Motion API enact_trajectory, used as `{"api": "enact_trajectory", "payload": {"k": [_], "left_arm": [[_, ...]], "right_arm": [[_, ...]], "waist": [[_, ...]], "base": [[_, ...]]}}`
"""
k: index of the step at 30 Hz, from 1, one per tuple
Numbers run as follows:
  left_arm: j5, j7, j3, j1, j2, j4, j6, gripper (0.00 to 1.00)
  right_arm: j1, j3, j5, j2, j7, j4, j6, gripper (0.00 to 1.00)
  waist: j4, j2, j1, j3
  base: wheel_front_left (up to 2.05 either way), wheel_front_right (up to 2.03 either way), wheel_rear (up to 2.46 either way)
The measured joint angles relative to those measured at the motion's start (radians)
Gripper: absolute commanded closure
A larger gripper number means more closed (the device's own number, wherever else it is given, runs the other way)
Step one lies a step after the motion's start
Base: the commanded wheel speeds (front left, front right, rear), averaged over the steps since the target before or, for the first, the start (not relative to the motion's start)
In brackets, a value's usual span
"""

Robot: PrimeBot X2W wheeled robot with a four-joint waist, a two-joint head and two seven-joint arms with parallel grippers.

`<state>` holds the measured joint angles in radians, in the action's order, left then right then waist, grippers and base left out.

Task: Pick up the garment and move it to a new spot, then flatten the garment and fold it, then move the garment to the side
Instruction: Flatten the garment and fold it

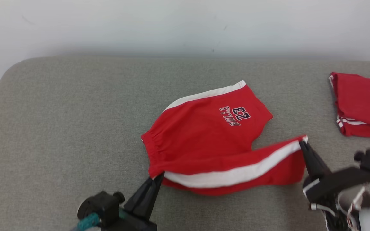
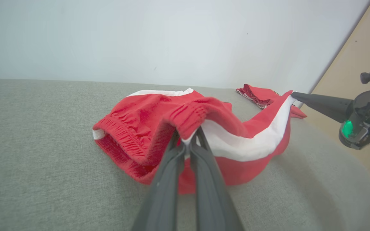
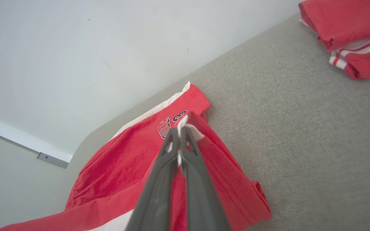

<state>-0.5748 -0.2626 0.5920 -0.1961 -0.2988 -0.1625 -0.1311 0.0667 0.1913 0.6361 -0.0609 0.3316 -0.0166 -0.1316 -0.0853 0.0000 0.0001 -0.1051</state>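
Evenly fold near leg of Bulls shorts (image 1: 204,134) over, with left tool (image 1: 160,175) pinched on waistband (image 1: 148,146), right tool (image 1: 301,143) on hem (image 1: 300,163).

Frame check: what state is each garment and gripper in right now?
Red shorts: half lifted, near leg held up, far leg flat on the grey cushion.
Left gripper: shut on the shorts' waistband.
Right gripper: shut on the near leg's hem.
Second red garment: folded, lying untouched.
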Motion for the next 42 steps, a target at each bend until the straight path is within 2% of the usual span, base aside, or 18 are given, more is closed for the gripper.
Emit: {"api": "enact_trajectory", "payload": {"k": [6,12,25,33,34,35,36,42], "left_arm": [[-0.05,0.0,0.004,-0.14,0.01,-0.074,0.0,1.0],[-0.094,0.0,0.034,-0.266,0.023,-0.159,0.0,1.0],[-0.132,0.0,0.034,-0.493,0.068,-0.36,0.0,1.0],[-0.14,0.0,0.054,-0.563,0.094,-0.428,-0.001,1.0],[-0.14,0.0,0.058,-0.565,0.096,-0.431,-0.001,0.91],[-0.138,0.0,0.058,-0.565,0.096,-0.433,-0.001,0.34],[-0.133,0.0,0.055,-0.565,0.097,-0.435,-0.001,0.0],[-0.097,0.0,0.025,-0.552,0.1,-0.43,-0.001,0.0]], "right_arm": [[0.244,-0.019,-0.043,-0.046,0.035,0.134,0.0,1.0],[0.461,-0.04,-0.091,-0.074,0.018,0.314,0.0,1.0],[0.847,-0.059,-0.233,-0.104,-0.113,0.751,0.0,1.0],[0.972,-0.065,-0.298,-0.108,-0.203,0.944,0.0,1.0],[0.98,-0.073,-0.302,-0.107,-0.214,0.959,0.0,0.93],[0.986,-0.082,-0.304,-0.107,-0.229,0.969,0.0,0.45],[0.989,-0.088,-0.303,-0.107,-0.239,0.981,0.0,0.0],[0.994,-0.172,-0.275,-0.124,-0.279,1.014,0.0,0.0]], "waist": [[-0.027,0.0001,0.0,-0.034],[-0.046,0.0001,0.0,-0.074],[-0.088,0.0001,0.0001,-0.19],[-0.111,0.0002,0.0001,-0.261],[-0.113,0.0002,0.0001,-0.266],[-0.115,0.0002,0.0001,-0.269],[-0.116,0.0002,0.0002,-0.27],[-0.107,0.0001,-0.0002,-0.252]], "base": [[0.0,0.0,0.0],[0.0,0.0,0.0],[0.0,0.0,0.0],[0.0,0.0,0.0],[0.0,0.0,0.0],[0.0,0.0,0.0],[0.0,0.0,0.0],[0.0,0.0,0.0]]}}
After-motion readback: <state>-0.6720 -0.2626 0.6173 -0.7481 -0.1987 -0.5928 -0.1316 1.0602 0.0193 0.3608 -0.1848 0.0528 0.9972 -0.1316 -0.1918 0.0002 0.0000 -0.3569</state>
